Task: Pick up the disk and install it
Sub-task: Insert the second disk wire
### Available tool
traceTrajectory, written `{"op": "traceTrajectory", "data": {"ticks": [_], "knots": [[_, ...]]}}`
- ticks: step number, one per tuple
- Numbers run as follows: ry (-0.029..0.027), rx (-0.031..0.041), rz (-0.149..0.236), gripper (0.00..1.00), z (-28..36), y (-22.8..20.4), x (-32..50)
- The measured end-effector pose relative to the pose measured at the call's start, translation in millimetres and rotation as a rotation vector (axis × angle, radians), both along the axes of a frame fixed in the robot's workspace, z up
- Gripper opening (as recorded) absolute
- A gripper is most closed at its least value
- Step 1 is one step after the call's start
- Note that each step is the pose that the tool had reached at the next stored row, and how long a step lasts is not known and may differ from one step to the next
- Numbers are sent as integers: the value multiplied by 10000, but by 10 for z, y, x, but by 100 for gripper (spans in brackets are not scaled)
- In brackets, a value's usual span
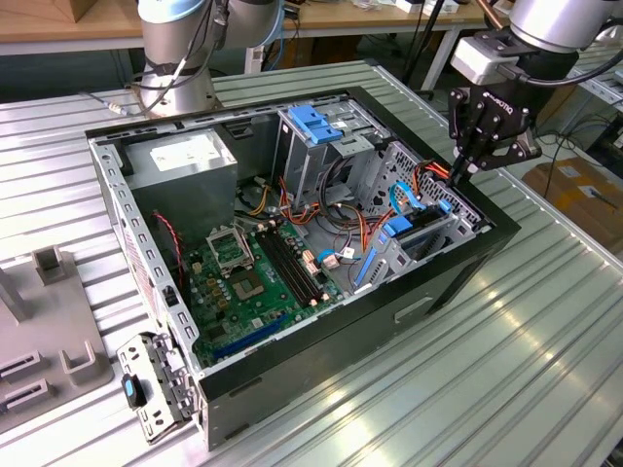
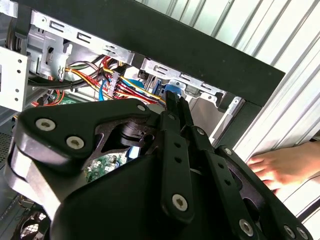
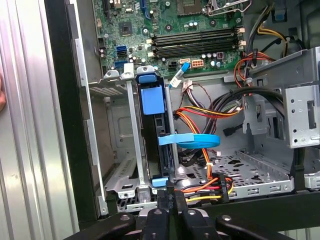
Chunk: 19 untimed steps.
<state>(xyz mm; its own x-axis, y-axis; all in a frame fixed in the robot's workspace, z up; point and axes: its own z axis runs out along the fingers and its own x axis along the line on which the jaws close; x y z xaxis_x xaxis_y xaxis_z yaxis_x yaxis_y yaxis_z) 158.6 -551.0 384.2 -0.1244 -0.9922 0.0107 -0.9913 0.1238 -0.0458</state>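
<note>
disk [image 3: 152, 125] sits slotted in bay, just below closed gripper [image 3: 169, 192].

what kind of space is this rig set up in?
Probably a robotics lab or workshop. An open computer case lies on a ribbed metal table, with wooden workbenches behind and a cardboard box on the floor. The gripper hangs over the case's drive bay end, fingers together.

Black gripper [image 1: 465, 165] above a black computer case [image 1: 409, 311]. Green circuit board [image 1: 255, 282] inside, bright blue rails on the disk [image 3: 152, 135], red, yellow and orange wires [image 3: 200, 117], a grey power supply [image 1: 185, 165], ribbed silver bench [image 1: 467, 389].
</note>
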Motion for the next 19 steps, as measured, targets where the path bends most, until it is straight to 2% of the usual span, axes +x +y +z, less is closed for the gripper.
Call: {"op": "traceTrajectory", "data": {"ticks": [7,10,19], "knots": [[0,0,14,16,-1,0,0],[0,1,200,16,-2,0,0],[0,1,217,16,-1,0,0]]}}
